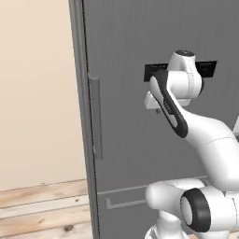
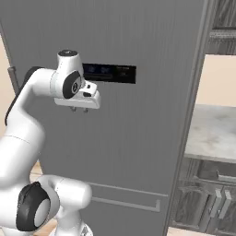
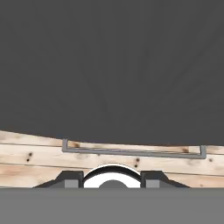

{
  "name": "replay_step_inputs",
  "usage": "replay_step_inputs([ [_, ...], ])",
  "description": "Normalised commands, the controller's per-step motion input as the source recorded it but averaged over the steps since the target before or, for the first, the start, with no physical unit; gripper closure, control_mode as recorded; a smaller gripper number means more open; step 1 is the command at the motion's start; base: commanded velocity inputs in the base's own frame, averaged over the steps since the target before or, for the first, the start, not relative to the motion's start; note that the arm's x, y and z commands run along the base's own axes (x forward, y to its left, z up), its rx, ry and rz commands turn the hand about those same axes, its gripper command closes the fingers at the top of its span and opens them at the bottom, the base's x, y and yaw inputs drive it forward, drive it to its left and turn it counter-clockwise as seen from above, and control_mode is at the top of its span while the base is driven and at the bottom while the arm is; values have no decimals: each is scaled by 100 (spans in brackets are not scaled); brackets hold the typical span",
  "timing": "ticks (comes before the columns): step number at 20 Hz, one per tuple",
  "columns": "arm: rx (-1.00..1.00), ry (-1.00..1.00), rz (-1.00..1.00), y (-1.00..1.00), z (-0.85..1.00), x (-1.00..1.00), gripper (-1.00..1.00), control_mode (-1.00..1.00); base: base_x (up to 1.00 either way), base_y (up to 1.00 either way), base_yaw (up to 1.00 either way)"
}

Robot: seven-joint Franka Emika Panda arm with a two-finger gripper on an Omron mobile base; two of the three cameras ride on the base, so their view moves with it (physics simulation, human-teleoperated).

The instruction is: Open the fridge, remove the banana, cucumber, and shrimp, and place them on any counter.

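Before closed fridge (image 1: pixel 140 154) door: end effector (image 2: pixel 78 109) empty, jaws slightly apart, clear of handle (image 1: pixel 95 116).

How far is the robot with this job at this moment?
Nothing looks finished: the fridge door is closed, and its vertical handle is untouched. In hand: the gripper hangs in front of the door below the dispenser panel, pointing down, holding nothing, away from the handle. Left: open the door, take out banana, cucumber and shrimp, and set them on a counter.

Dark grey fridge (image 1: pixel 135 140), black dispenser panel (image 2: pixel 110 73), pale knotty wooden floor (image 1: pixel 42 210)
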Motion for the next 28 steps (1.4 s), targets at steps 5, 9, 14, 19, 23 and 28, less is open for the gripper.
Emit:
replay_step_inputs([
  [5, 0, -1, 0, 0, 2, -4, -100, 100, -29, 0, 0],
  [9, 0, 0, 0, 0, 0, 0, -100, 100, -63, 0, 0],
  [14, 0, 0, 0, 0, 0, 0, -100, 100, -66, 10, 3],
  [19, 0, 0, 0, 0, 0, 0, -100, 100, -19, 69, 1],
  [23, 0, 0, 0, 0, 0, 0, -100, 100, -1, 96, 0],
  [28, 0, 0, 0, 0, 0, 0, -100, 100, -18, 82, 0],
])
